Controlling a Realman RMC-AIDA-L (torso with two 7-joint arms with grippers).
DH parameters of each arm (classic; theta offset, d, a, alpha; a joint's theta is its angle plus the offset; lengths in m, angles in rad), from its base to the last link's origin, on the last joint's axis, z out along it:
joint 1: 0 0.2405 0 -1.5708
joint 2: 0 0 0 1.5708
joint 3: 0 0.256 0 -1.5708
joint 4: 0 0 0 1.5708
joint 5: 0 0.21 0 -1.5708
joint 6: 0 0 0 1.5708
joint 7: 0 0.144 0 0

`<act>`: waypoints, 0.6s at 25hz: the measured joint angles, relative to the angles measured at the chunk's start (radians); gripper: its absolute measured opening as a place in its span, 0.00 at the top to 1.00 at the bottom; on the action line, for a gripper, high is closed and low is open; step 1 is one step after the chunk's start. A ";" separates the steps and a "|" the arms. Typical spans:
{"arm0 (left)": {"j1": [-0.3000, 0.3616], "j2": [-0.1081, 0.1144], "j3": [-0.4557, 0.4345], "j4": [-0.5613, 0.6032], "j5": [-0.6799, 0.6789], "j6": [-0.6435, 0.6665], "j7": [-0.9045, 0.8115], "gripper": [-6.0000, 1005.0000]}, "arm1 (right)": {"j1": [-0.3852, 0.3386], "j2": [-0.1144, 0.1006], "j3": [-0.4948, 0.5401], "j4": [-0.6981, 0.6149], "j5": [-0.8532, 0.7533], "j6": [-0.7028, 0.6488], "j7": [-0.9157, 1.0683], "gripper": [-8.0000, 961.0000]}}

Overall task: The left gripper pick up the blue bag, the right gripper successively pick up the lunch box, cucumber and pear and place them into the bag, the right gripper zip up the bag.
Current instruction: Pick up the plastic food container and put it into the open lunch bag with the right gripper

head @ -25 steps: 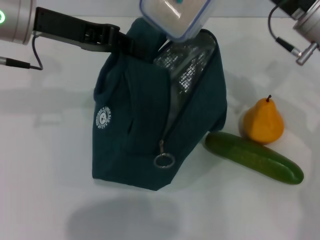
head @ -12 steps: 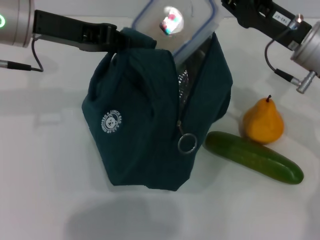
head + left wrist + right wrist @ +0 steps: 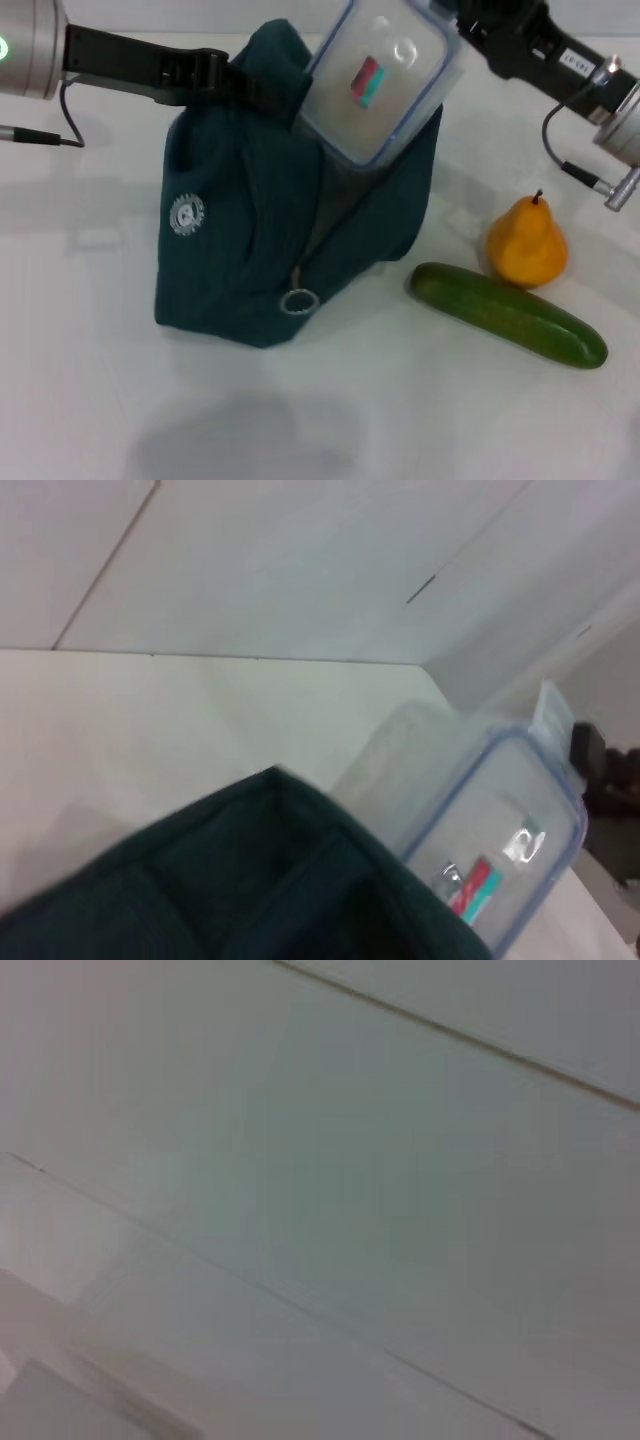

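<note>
Holding the bag [image 3: 260,230] up by its top, the left gripper [image 3: 215,75] is clamped on the cloth, though its fingertips are hidden in the folds. The box [image 3: 380,80] is held tilted over the bag's open mouth, its low end still in view. The right gripper [image 3: 462,22] holds the box's top corner; its fingers are partly cut off. The pear [image 3: 527,243] and cucumber [image 3: 507,314] lie on the table [image 3: 90,380], beside the bag.

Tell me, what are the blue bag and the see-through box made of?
The blue bag looks like soft matte cloth: it folds and sags. The lunch box looks like clear, glossy hard plastic: light glints off its blue-rimmed lid.
</note>
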 joint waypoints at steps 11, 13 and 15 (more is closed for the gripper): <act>0.017 0.000 0.000 -0.001 -0.017 -0.003 0.009 0.92 | 0.004 0.000 -0.187 -0.108 0.003 0.130 -0.008 0.89; 0.020 -0.002 0.002 -0.002 -0.026 -0.003 0.009 0.92 | 0.007 0.000 -0.237 -0.130 0.022 0.171 -0.006 0.88; 0.022 -0.005 0.005 -0.002 -0.032 -0.002 0.009 0.92 | 0.010 0.000 -0.293 -0.140 0.067 0.213 -0.006 0.88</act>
